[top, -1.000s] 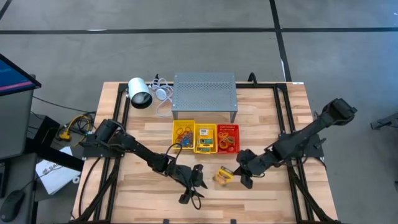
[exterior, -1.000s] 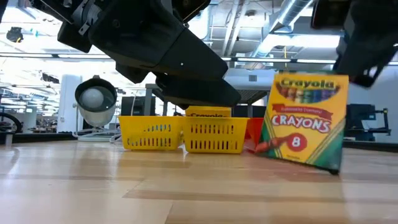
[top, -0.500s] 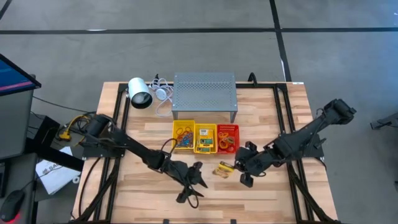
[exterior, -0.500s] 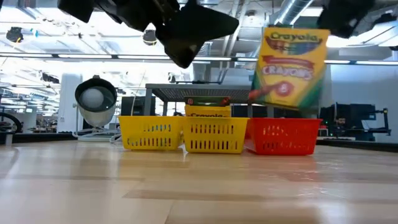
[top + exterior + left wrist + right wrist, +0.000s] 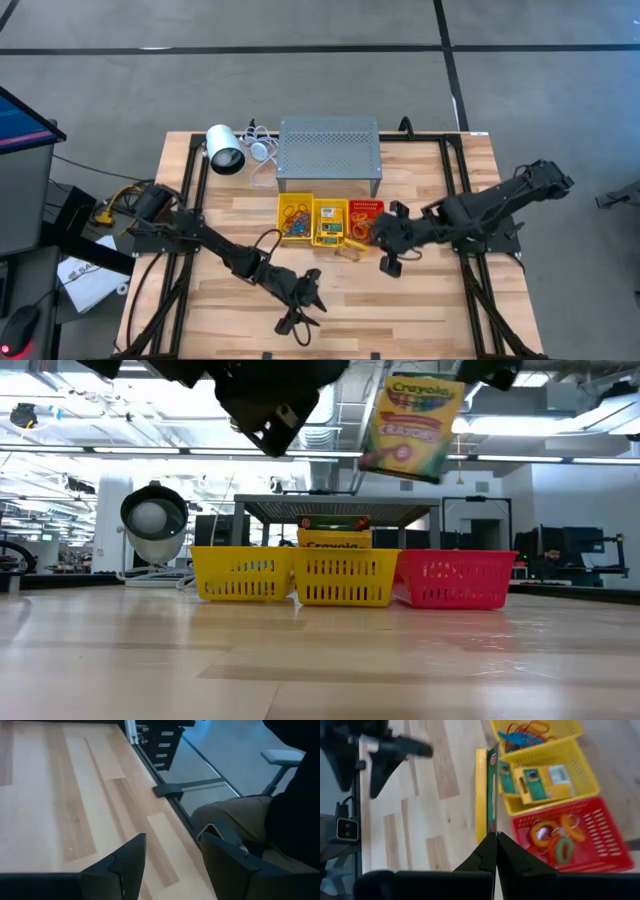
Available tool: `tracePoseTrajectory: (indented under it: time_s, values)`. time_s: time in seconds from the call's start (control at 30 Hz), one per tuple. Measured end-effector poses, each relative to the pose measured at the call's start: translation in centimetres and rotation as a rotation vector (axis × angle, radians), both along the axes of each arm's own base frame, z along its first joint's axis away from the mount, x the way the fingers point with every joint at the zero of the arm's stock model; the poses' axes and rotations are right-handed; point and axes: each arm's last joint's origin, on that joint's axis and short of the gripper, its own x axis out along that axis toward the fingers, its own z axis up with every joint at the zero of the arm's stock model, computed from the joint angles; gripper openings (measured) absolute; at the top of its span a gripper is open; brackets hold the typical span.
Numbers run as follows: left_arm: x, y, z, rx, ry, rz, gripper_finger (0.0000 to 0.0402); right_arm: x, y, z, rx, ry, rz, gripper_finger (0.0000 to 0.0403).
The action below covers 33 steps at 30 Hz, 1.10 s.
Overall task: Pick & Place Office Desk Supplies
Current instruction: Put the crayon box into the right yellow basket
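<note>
Centrally on the pale wooden plank counter (image 5: pixel 420 300): three small plastic mesh baskets in a touching row, just in front of the grey perforated metal stand (image 5: pixel 329 150).
- Left yellow basket (image 5: pixel 294 218): thin reddish-brown rubber bands (image 5: pixel 293 211) and a blue item.
- Middle yellow basket (image 5: pixel 330 222): small yellow-and-green crayon boxes (image 5: pixel 329 222) lying flat.
- Red basket (image 5: pixel 366 221): small oval rings (image 5: pixel 555 840) in orange and green.

Right gripper (image 5: pixel 366 240): jaws pinched shut on one edge of a yellow-and-green Crayola crayon box (image 5: pixel 406 428), carried in the air, tilted, well above the basket rims in the low view. From above, this box (image 5: pixel 350 249) sits just in front of the join between the middle yellow basket and the red basket. The right wrist view shows it edge-on, beside the middle basket's near rim.

Left gripper (image 5: pixel 299 312): jaws about half open, holding nothing, near the counter's front edge, well apart from the baskets. Bare planks lie between the left gripper and the basket row, and the counter's front right area is open.

White cylindrical lamp (image 5: pixel 225 150): back left of the counter, beside the stand.
</note>
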Motion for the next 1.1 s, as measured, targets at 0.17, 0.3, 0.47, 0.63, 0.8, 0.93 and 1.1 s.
tracePoseTrajectory:
  time_s: [0.17, 0.3, 0.47, 0.63, 0.8, 0.93, 1.1]
  values:
    - [-0.4, -0.6, 0.0, 0.000, 0.000, -0.019, 0.0186, 0.6, -2.1, 1.6, -0.022, 0.001, 0.001, 0.0000]
    - [-0.4, -0.8, 0.0, 0.000, -0.001, -0.024, 0.0186, 1.9, -3.7, 2.3, -0.043, 0.035, 0.003, 0.0000]
    - [-0.5, -0.8, 0.0, 0.002, 0.002, -0.024, 0.0186, 4.9, -5.0, 2.6, -0.106, 0.133, 0.038, 0.0000]
    - [-0.8, -1.2, -0.2, -0.014, 0.029, -0.059, 0.0186, 7.5, -6.1, 2.7, -0.159, 0.240, 0.055, 0.0000]
    - [-1.5, -1.4, -0.6, -0.031, 0.136, -0.114, 0.0186, 9.7, -7.1, 2.1, -0.193, 0.290, 0.074, 0.0000]
    - [-2.5, -1.6, 0.1, -0.022, 0.188, -0.122, 0.0186, 10.8, -7.5, 1.2, -0.204, 0.314, 0.085, 0.0000]
    - [-4.6, -1.6, 2.0, -0.027, 0.134, -0.164, 0.0186, 11.5, -7.5, 0.3, -0.208, 0.338, 0.094, 0.0000]
